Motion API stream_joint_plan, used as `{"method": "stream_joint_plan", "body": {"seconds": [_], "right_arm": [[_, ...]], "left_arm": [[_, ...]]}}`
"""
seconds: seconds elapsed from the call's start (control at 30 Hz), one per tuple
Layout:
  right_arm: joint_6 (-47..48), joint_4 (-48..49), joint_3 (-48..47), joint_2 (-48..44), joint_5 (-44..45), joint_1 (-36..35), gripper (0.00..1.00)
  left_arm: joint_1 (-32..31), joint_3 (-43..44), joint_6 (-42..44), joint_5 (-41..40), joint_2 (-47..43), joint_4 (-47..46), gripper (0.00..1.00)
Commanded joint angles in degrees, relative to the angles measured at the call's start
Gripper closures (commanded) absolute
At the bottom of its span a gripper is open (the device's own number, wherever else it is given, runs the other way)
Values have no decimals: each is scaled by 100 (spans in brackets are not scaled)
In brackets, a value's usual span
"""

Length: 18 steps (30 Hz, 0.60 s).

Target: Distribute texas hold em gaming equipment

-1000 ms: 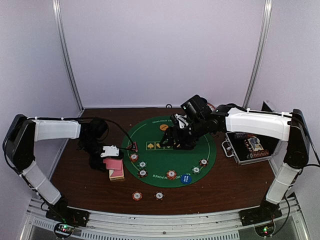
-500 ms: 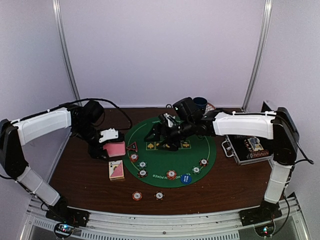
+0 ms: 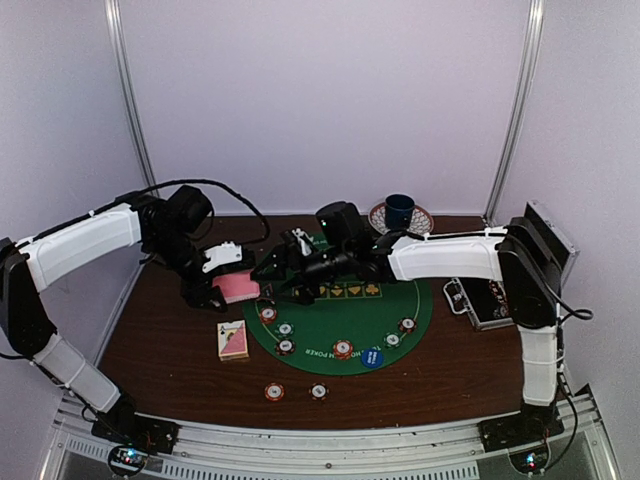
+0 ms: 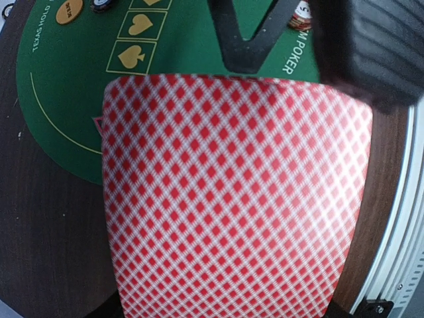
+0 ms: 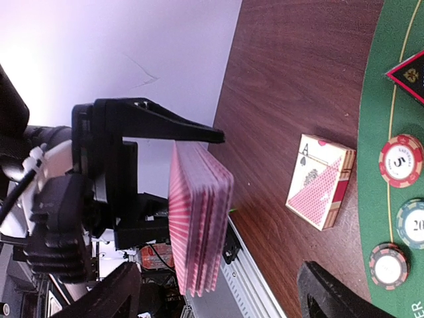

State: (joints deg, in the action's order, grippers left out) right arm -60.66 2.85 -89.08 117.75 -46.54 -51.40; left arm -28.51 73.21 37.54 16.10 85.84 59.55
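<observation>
Right wrist view shows the deck [image 5: 199, 218], a thick stack of cards with pink diamond-lattice backs, clamped at its side edges by the black fingers of the left gripper [image 3: 225, 287]. It hangs above the dark wood table [image 3: 165, 350], just off the left rim of the round green felt mat [image 3: 330, 322]. The right gripper [image 3: 275, 275] is spread wide just beside it, gripping nothing. A card box [image 5: 320, 182] lies flat on the table near round striped-edge chips [image 5: 401, 160].

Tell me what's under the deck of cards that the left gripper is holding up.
Below the deck lie the brown table and the green mat's edge, seen around it. Whatever sits directly beneath the cards is hidden in the left wrist view.
</observation>
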Motion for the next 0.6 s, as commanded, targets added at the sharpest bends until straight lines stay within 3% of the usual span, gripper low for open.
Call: {"method": "stream_joint_plan", "body": {"seconds": [0.0, 0.43, 0.57], "right_arm": [[-440, 745, -252, 233, -263, -54, 16], [-1334, 1756, -681, 934, -631, -177, 42], [-1757, 2287, -701, 1099, -703, -187, 56]], "left_arm": [[-82, 197, -77, 124, -37, 41, 100], [-110, 335, -146, 138, 41, 49, 100], [-144, 361, -164, 123, 98, 52, 100]]}}
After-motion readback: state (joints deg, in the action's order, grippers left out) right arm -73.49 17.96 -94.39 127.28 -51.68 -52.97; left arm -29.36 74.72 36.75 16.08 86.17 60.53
